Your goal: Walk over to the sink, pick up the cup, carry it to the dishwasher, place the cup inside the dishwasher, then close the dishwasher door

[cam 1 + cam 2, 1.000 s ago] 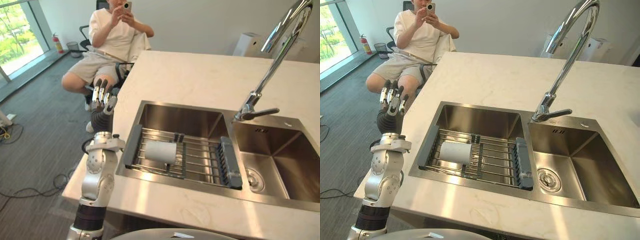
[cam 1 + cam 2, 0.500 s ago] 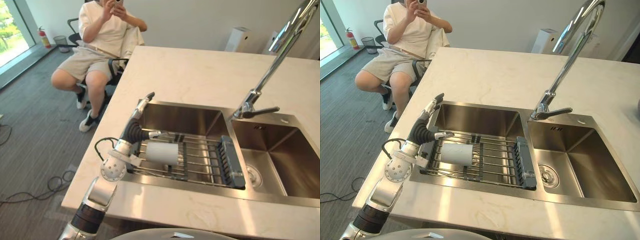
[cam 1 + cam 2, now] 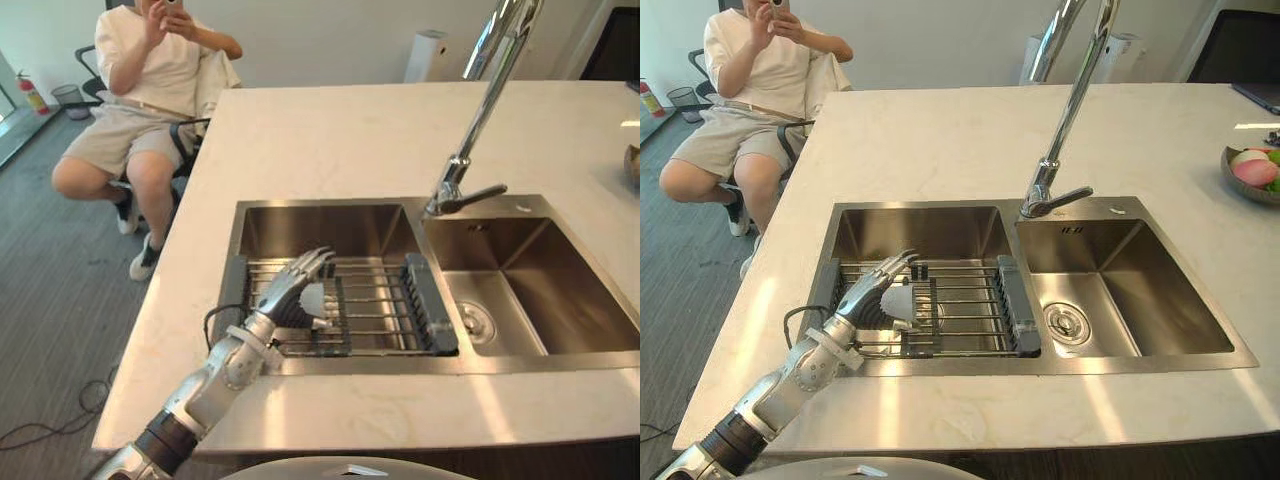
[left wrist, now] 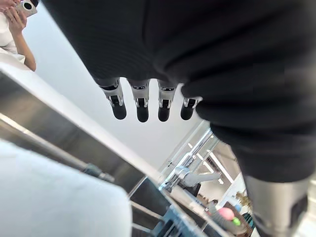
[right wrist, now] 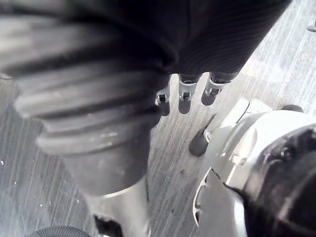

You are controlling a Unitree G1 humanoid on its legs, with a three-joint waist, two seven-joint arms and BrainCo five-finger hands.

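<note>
Left arm (image 3: pixel 213 372) silver-grey, black band lower down; left hand (image 3: pixel 286 297) silver fingers, dark tips; right hand (image 5: pixel 212 34) dark ribbed cover.

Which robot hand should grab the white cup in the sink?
Left. The left robot hand is open right beside the cup on the sink rack; the right robot hand hangs down by the floor.

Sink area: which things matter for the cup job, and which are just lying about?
Job: cup, sink, rack under the cup, left hand open by the cup.
Lying about: faucet, fruit bowl, seated person.
</note>
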